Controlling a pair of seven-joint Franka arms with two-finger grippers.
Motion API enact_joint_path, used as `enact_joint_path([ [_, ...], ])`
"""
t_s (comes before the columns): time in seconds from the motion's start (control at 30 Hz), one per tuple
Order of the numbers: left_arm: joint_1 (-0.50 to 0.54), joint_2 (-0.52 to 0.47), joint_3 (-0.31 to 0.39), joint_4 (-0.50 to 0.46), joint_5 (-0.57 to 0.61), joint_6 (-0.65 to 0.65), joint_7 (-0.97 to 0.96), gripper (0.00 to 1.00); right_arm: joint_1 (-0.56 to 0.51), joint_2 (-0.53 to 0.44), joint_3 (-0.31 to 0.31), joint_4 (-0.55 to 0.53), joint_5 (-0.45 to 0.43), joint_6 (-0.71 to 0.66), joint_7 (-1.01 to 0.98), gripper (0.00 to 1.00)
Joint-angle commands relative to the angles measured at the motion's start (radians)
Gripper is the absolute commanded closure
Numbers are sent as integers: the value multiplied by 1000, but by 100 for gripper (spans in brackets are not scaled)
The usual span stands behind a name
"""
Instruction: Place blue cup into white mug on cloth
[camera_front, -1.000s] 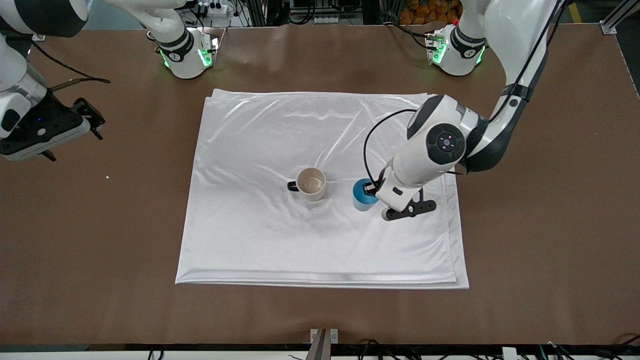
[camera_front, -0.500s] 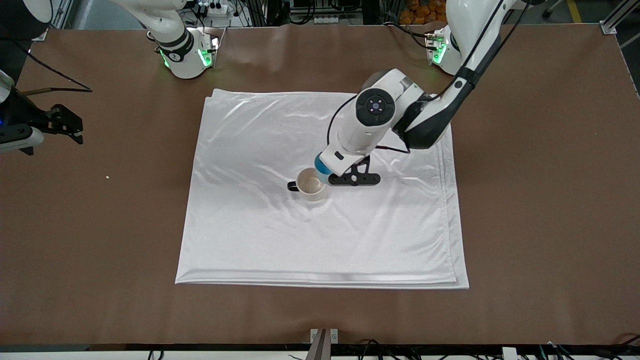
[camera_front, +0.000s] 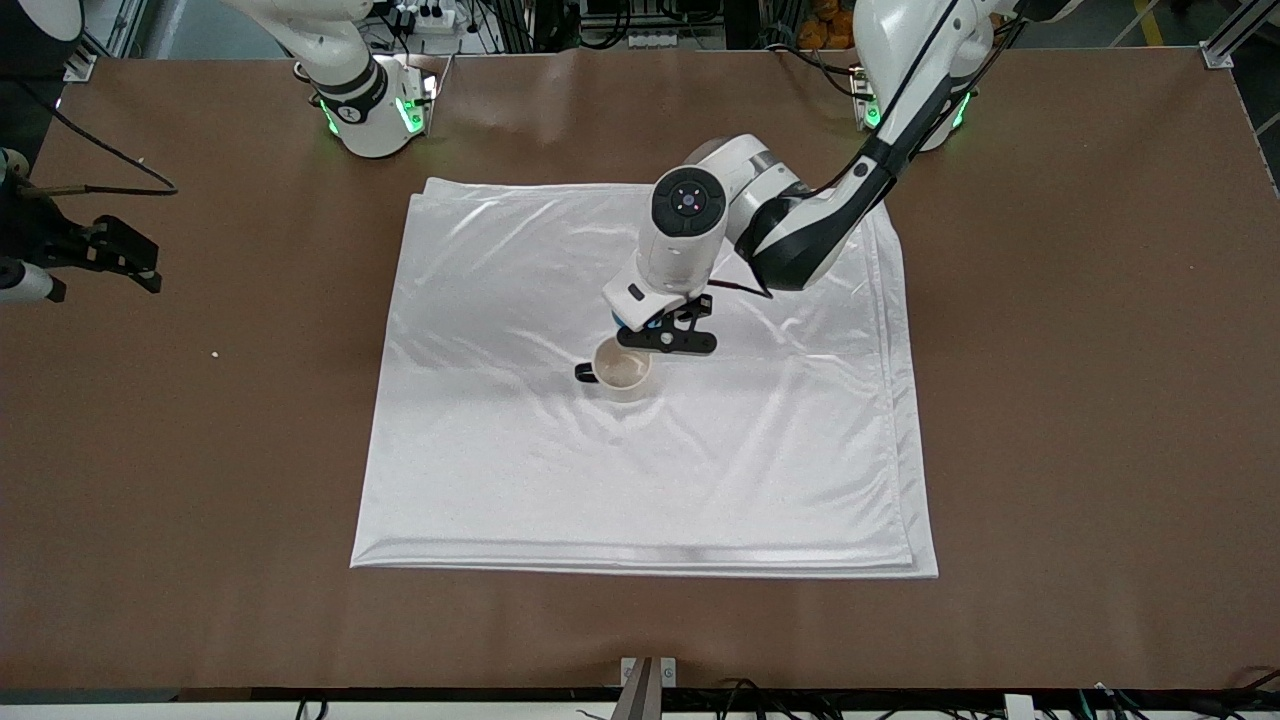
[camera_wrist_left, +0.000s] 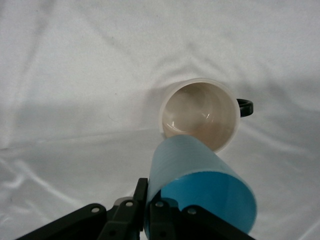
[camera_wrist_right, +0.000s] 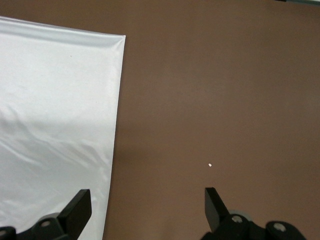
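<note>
My left gripper (camera_front: 640, 328) is shut on the rim wall of the blue cup (camera_wrist_left: 200, 185), one finger inside and one outside. It holds the cup tilted in the air just above the white mug (camera_front: 622, 368). In the front view only a sliver of the blue cup (camera_front: 622, 323) shows under the hand. The mug (camera_wrist_left: 200, 112) stands upright and empty near the middle of the cloth (camera_front: 560, 470), with its black handle (camera_wrist_left: 246, 106) pointing toward the right arm's end. My right gripper (camera_wrist_right: 147, 200) is open and empty. It waits over bare table beside the cloth's edge (camera_wrist_right: 50, 100).
The brown table (camera_front: 1080, 400) surrounds the cloth on all sides. A small white speck (camera_wrist_right: 210, 164) lies on the table near the right gripper (camera_front: 100, 255). Both arm bases stand along the table's edge farthest from the front camera.
My left gripper lowered the blue cup slightly through the air and carried it toward the right arm's end, until it hung over the mug. The right gripper drew back slightly toward the table's end.
</note>
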Motion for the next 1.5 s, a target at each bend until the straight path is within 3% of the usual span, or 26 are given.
enact_joint_path([
  [0.0, -19, 28, 11, 16, 27, 14, -13, 100, -5, -16, 13, 1, 18, -18, 109, 0],
  [0.13, -19, 36, 19, 17, 27, 47, -19, 100, 5, -16, -8, 1, 18, -15, 117, 0],
  [0.37, -21, 58, 27, 34, 25, 73, -22, 100, 64, -12, -100, -6, 21, -6, 140, 0],
  [1.0, -39, 93, 30, 71, 27, 103, -56, 100, 79, 3, -113, -3, 22, 34, 249, 0],
  [1.23, -100, 117, 103, 71, 27, 133, -54, 100, 125, 5, -173, -5, 22, 37, 249, 0],
  [1.47, -128, 137, 142, 71, 27, 139, -51, 100, 125, 3, -174, -3, 25, 37, 249, 0],
])
